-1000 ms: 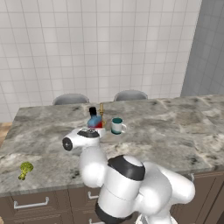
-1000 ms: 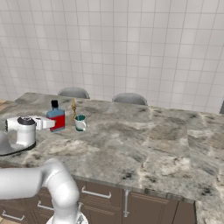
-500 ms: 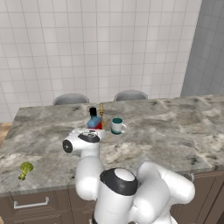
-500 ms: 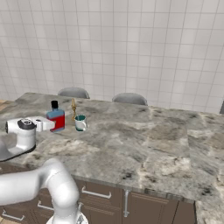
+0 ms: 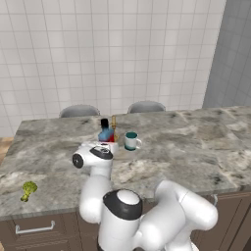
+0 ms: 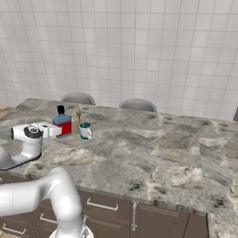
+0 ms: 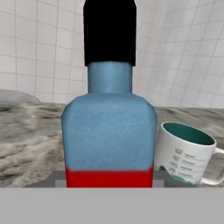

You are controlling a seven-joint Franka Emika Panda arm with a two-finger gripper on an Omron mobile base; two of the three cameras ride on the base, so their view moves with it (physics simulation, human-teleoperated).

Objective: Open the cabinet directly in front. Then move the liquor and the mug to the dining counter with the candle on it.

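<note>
Hovering right at the small squarish blue-glass liquor bottle [image 7: 109,127] with its red label and black cap, the two-finger gripper [image 6: 56,131] sits level with the bottle's lower body, and whether the jaws are clamped on it or merely standing around it I cannot tell, since the finger tips are hidden under the frame edge in the hand view. The bottle stands upright on the long grey-brown marbled dining counter [image 5: 196,147], and the small white mug with teal inside [image 5: 131,141] is just beside it at three o'clock, near but apart. At about one o'clock behind the bottle, close in, rises the thin candle in its golden holder [image 5: 113,123]. My worry from here: any sideways swing could knock the mug over, and a push forward could topple that slim candle. If the bottle is held and let go tilted, it might tip onto its neighbours.
</note>
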